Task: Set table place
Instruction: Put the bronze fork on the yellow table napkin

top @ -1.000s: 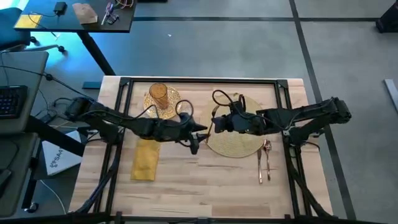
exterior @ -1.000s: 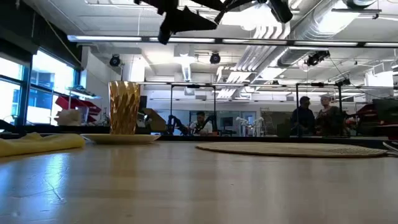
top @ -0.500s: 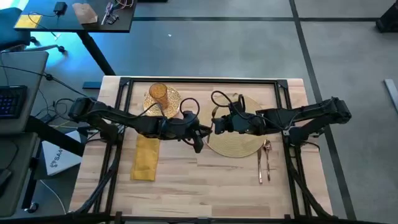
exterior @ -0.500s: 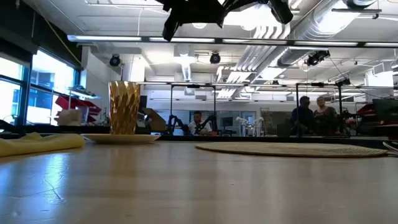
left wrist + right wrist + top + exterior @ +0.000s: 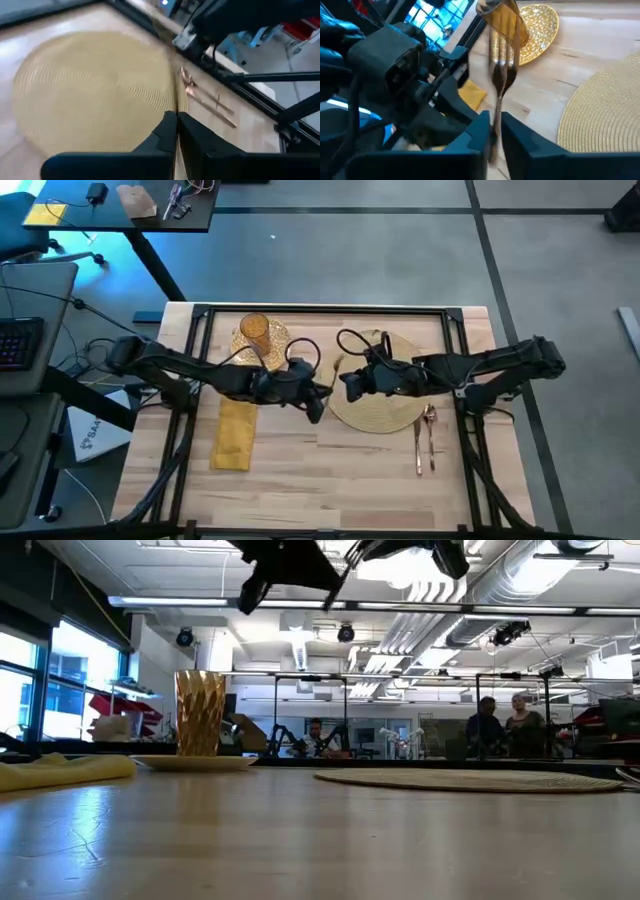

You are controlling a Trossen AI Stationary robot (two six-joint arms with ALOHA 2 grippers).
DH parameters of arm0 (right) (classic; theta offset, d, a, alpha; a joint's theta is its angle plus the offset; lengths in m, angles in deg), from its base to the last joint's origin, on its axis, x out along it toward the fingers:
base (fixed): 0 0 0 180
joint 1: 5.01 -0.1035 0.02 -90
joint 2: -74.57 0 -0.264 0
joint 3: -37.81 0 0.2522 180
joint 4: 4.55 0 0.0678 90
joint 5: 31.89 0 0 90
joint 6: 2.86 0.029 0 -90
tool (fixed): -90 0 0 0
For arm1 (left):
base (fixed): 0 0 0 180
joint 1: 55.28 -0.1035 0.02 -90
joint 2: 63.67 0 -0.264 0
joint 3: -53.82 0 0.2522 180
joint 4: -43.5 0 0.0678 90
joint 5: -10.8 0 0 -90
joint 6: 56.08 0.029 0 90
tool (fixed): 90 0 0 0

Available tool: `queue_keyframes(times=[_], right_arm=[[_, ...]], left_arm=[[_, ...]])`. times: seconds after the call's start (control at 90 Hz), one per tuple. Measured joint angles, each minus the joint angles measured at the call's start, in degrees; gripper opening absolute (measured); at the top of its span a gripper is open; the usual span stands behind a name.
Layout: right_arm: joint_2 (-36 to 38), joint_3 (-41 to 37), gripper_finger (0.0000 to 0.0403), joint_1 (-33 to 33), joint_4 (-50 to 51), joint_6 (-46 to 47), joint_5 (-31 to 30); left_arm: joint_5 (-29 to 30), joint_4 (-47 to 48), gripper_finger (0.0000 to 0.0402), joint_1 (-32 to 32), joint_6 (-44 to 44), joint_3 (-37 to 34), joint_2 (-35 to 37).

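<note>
A round woven placemat (image 5: 385,408) lies right of the table's middle, with a copper spoon and knife (image 5: 425,438) on the wood at its right. An amber ribbed glass (image 5: 254,327) stands on a gold speckled plate (image 5: 278,340) at the far left. A yellow napkin (image 5: 235,435) lies nearer on the left. My right gripper (image 5: 345,387) hovers above the placemat's left edge, slightly open, holding nothing. My left gripper (image 5: 318,405) hangs shut just left of it, holding a copper fork. My left gripper pinches the fork's handle (image 5: 496,117) between its two fingers. The fork runs on along the fingers, its tines (image 5: 502,55) pointing up and away from the gripper toward the table's far side. The fork is lifted clear of the table.
A black frame rail (image 5: 320,310) runs around the tabletop, and cables loop above both wrists. A dark desk (image 5: 110,205) stands beyond the far left corner. People stand in the room behind the table (image 5: 505,725). Bare wood lies along the near edge (image 5: 330,480).
My left gripper has drawn back a little from the right gripper, toward the table's left and near edge. My right gripper has stayed almost where it was, with nothing in it.
</note>
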Motion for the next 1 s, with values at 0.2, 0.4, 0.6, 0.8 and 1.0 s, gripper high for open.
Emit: queue_keyframes(times=[0.2,0.4,0.6,0.8,1.0], right_arm=[[1.6,0.0,0.0151,0.0,0.3,-2.8,0.9],[1.5,0.0,0.0194,0.3,0.5,-4.3,1.4],[1.4,0.0,0.0197,0.7,0.8,-4.4,1.4],[1.4,0.0,0.0197,1.0,0.8,-3.0,1.4],[1.4,0.0,0.0197,1.0,0.8,-1.4,1.4]], left_arm=[[-7.1,20.5,0.0000,3.9,-10.8,-1.1,8.0],[-10.9,31.1,0.0000,15.1,-31.2,-14.6,21.0],[-5.1,31.5,0.0000,27.1,-52.0,-28.9,33.2],[3.0,31.7,0.0000,33.6,-63.2,-35.6,37.6],[1.0,32.7,0.0000,37.3,-64.4,-37.1,36.5]])
